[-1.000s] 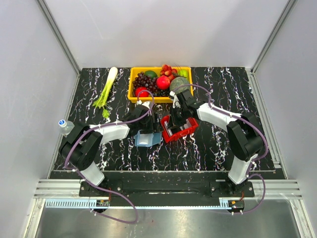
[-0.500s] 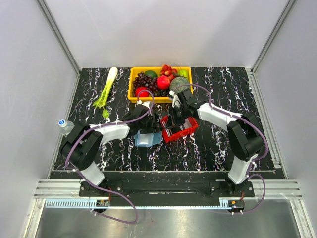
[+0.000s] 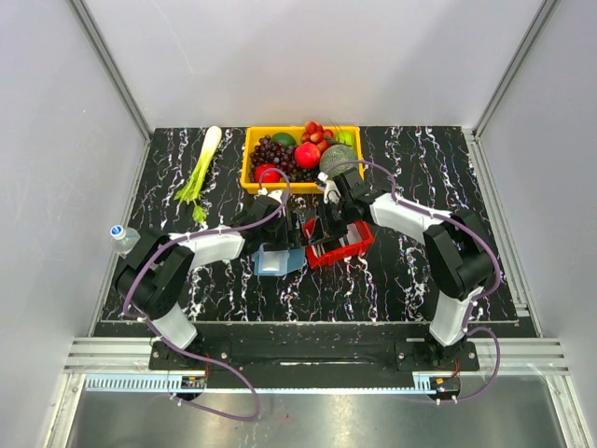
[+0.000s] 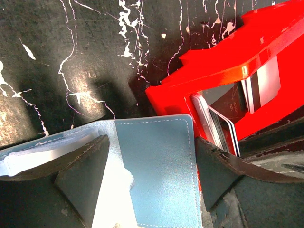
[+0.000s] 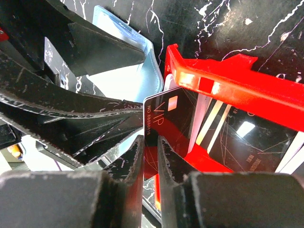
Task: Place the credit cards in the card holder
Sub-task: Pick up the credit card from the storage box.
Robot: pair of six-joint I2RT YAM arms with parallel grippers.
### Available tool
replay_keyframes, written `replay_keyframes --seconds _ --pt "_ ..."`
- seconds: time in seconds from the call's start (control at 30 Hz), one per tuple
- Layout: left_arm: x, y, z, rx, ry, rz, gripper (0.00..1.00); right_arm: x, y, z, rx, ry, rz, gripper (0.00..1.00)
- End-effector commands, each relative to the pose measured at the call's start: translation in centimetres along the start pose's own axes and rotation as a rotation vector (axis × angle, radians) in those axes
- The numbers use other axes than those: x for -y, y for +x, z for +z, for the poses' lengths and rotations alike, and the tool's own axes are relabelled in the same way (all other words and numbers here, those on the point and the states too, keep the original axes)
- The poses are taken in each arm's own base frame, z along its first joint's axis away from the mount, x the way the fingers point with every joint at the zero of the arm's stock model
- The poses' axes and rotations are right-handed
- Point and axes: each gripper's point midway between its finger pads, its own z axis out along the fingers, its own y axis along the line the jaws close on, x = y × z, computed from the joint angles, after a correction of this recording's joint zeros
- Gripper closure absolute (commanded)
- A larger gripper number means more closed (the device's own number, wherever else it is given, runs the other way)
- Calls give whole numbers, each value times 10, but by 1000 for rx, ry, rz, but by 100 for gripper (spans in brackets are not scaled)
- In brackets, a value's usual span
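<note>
The blue card holder (image 3: 277, 261) (image 4: 156, 166) lies open on the black marble table. My left gripper (image 3: 280, 245) (image 4: 152, 142) stands open over it, one finger on its clear pockets and the other at its right edge. Right beside it sits the red tray (image 3: 353, 245) (image 4: 223, 61) (image 5: 228, 85) with several credit cards (image 4: 218, 128) leaning inside. My right gripper (image 3: 323, 227) (image 5: 151, 138) is nearly shut on the lower end of a dark "VIP" credit card (image 5: 164, 118). That card is tilted over the tray's left end, its top corner close to the holder (image 5: 142, 61).
A yellow basket of fruit (image 3: 300, 154) stands just behind both grippers. A green leek (image 3: 201, 173) lies at the back left. A small bottle (image 3: 121, 238) stands at the left edge. The left gripper's fingers (image 5: 104, 47) crowd the space beside the dark card.
My right gripper has shifted a little to the left, toward the card holder, with the dark card. The left arm and the holder have not moved.
</note>
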Motion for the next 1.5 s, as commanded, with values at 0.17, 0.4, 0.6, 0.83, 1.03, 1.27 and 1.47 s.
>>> replay_keyframes --seconds 0.17,0.4,0.6,0.83,1.03,1.27,1.47 --pt "14 -13 4 29 46 20 24 -23 5 8 -38 -128 3 78" --pt "15 -13 4 30 49 19 24 -24 6 11 -47 -144 5 77" --pt "16 -13 4 29 50 20 24 -19 4 13 -40 -118 14 83" --pt "15 -14 4 30 49 22 24 -21 5 12 -44 -136 7 89" --pt "14 -13 2 32 46 20 24 -15 -1 5 -4 -108 13 99" --pt "15 -14 3 35 48 22 24 0 -11 -5 61 10 9 94" --pt "14 -13 2 37 45 19 24 0 -18 -14 102 52 12 62"
